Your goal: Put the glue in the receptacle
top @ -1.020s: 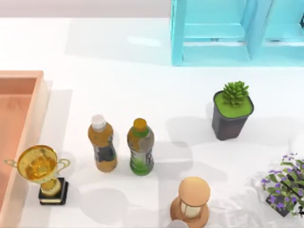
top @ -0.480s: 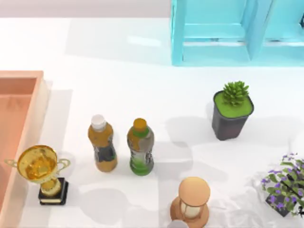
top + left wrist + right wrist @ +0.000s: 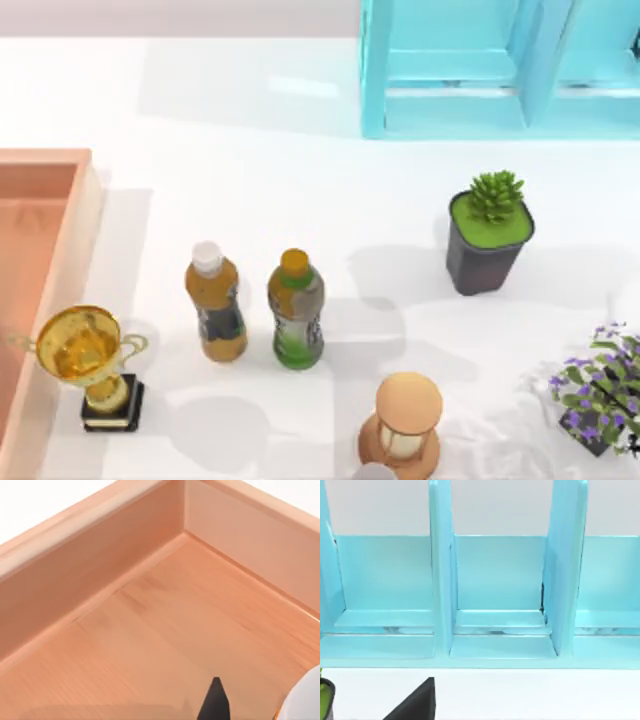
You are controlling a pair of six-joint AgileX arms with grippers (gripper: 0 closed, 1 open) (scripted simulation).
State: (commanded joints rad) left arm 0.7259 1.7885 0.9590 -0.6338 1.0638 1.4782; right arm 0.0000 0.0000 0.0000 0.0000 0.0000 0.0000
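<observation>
The salmon receptacle point(image 3: 88, 200) stands at the table's left edge, cut off by the top view's border. The left wrist view looks down into the receptacle point(image 3: 100, 565), at its wooden floor and an inner corner. A dark part of my left gripper point(image 3: 215, 706) hangs over that floor. Right beside it, at the picture's border, is a white rounded body with a speck of orange, which looks like the glue point(image 3: 306, 696); whether it is held or lying in the bin is unclear. A dark part of my right gripper point(image 3: 417, 702) faces the turquoise shelf.
An amber white-capped bottle point(image 3: 215, 305) and a green orange-capped bottle point(image 3: 296, 312) stand mid-table. A gold trophy point(image 3: 88, 362) sits beside the bin's wall. An hourglass point(image 3: 405, 425), a potted succulent point(image 3: 488, 232), a purple flower pot point(image 3: 600, 390) and the turquoise shelf point(image 3: 470, 65) fill the right.
</observation>
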